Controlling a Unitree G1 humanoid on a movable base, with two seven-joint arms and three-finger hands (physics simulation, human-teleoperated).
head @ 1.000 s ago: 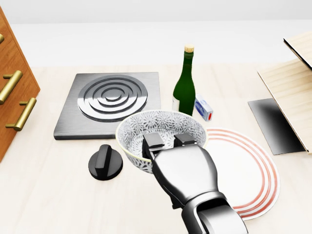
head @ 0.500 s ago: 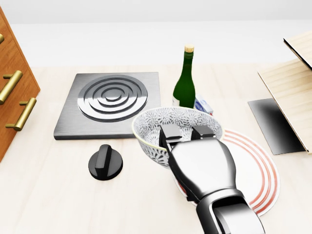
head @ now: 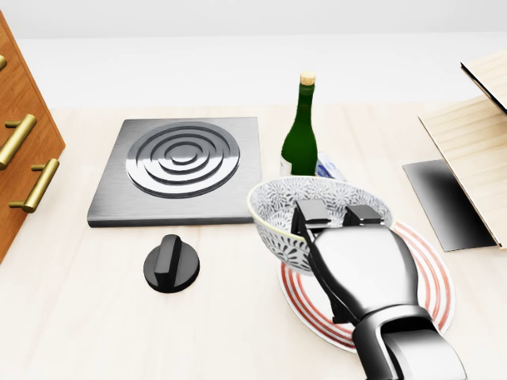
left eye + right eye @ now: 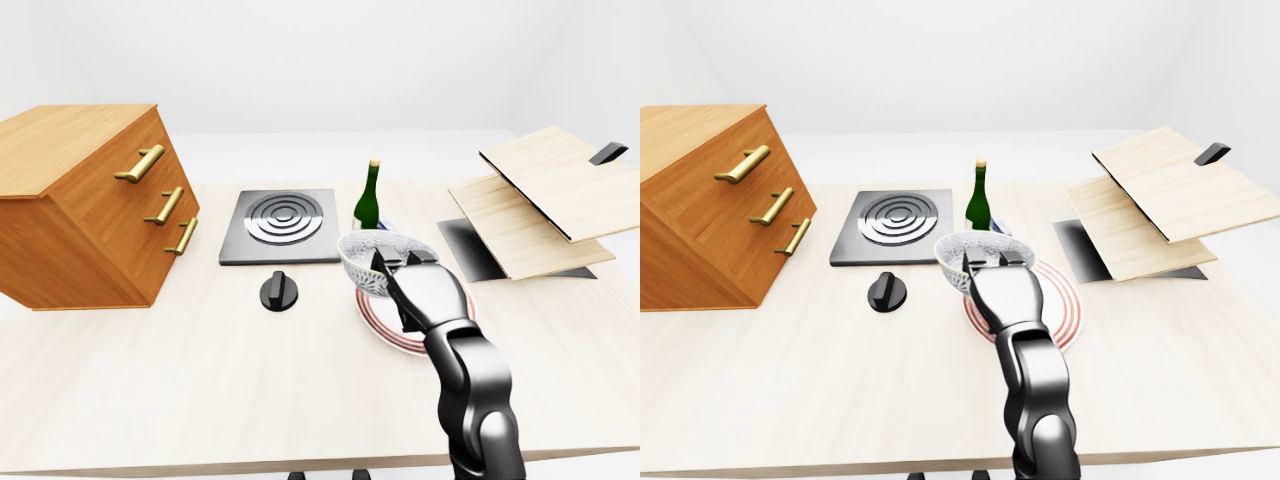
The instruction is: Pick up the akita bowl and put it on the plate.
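Pale table (image 4: 200,380), akita bowl (image 3: 277,218), white walls (image 4: 300,70)

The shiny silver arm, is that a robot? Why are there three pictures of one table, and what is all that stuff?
Yes, that is a robot's right hand, drawn by a computer program, a bit like a video game. All three pictures come from cameras on the robot's head, so you see what it sees. One looks down from close up, and the other two sit like a left and a right eye. Its fingers pinch the rim of a patterned bowl and hold it over a plate with red rings. On the table there are also a green bottle, a grey stove plate, a black knob, a wooden drawer box and some wooden boards. The robot's left hand does not show.
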